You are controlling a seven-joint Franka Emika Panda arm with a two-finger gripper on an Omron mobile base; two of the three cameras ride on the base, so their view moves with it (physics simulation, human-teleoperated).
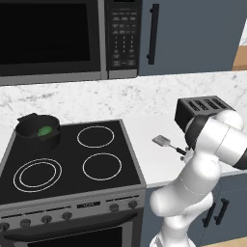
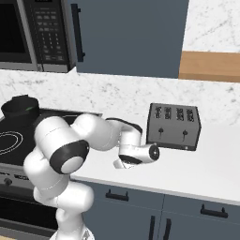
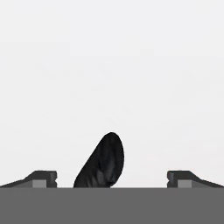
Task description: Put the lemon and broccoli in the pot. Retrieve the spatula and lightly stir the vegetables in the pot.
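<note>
The gripper (image 3: 112,180) hangs low over the white counter (image 1: 154,161) with its jaws spread wide and holding nothing, the spatula's (image 1: 166,143) black handle end lying between its fingertips (image 3: 43,178), while the pot (image 1: 36,131) with the broccoli (image 1: 45,130) sits well off on the stove (image 1: 72,159).

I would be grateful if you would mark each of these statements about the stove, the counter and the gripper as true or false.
1. The broccoli lies inside the pot. True.
2. The pot stands on the front right burner. False: it stands at the back left of the stove.
3. The spatula lies on the counter in front of the toaster. True.
4. The gripper is clamped on the spatula's handle. False: its jaws stand wide apart, the handle's dark end between them, ungripped.
5. The toaster is white. False: it is black.
</note>
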